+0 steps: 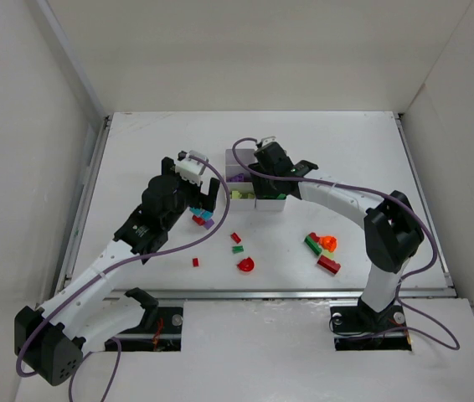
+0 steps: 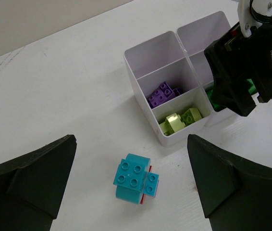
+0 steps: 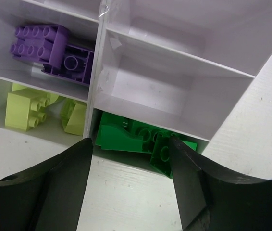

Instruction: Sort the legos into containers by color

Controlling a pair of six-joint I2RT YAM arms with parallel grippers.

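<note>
The white six-compartment tray (image 1: 272, 206) stands mid-table. In the left wrist view its wall (image 2: 134, 77) encloses purple bricks (image 2: 162, 94) in one cell and yellow-green bricks (image 2: 179, 120) in the nearest cell. My left gripper (image 2: 133, 192) is open and empty, its fingers wide on either side of a cyan brick cluster (image 2: 135, 179) with a red edge under it, lying on the table. My right gripper (image 3: 131, 192) is open and empty, hovering at the tray's near right cell, where green bricks (image 3: 141, 139) lie. Purple bricks (image 3: 54, 45) and yellow-green bricks (image 3: 30, 110) fill the left cells.
Loose bricks lie in front of the tray: a red one (image 1: 235, 238), a green one (image 1: 238, 249), a small red one (image 1: 195, 262), a red rounded one (image 1: 246, 265). To the right lie an orange brick (image 1: 329, 243) and a red brick (image 1: 329, 265). White walls surround the table.
</note>
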